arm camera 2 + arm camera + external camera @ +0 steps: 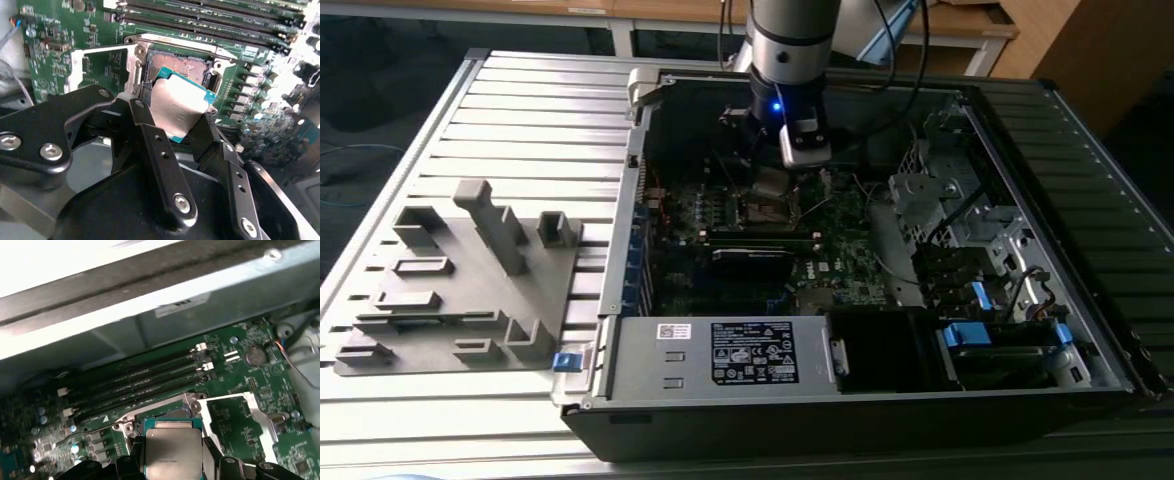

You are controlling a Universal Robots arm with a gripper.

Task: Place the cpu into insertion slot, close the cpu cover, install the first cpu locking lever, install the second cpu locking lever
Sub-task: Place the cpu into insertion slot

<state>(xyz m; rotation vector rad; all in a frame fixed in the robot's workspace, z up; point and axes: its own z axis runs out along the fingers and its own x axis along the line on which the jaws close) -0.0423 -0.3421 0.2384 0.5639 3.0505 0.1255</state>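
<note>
Cpu point(180, 107), small flat square chip with a silvery-grey metal top, up in the pincer. Beneath everything, a ribbed grey metal table point(520, 120); on it, toward the exterior view's right, a large open black computer case point(854, 425). Just beside the case, on the exterior view's left, a flat grey plastic fixture with upright blocks point(467, 280). Over the case's far part, a silver-grey robot arm point(790, 40), its end down inside the case. Along the case's near wall, a silver box-shaped power supply with a white label point(720, 355); behind it, a green motherboard point(861, 285). On the board, long narrow black memory slots point(140, 377) side by side, near the socket. Then the black two-fingered gripper point(175, 125): pinches the chip by two opposite edges, one black finger point(150, 142) on each side. Beside the socket, swung open away from it, the thin square silver cpu cover point(76, 67), green board showing through its cut-out centre. Next the insertion slot point(175, 62), a small square dark socket with a thin silver rim, contact field bare. Chip itself tilted, hanging over the slot's side nearest the gripper and overlapping it in both wrist views; touching the socket or not, cannot tell. Smallest, a round silver coin battery point(256, 356) on the board, well apart from the chip.
</note>
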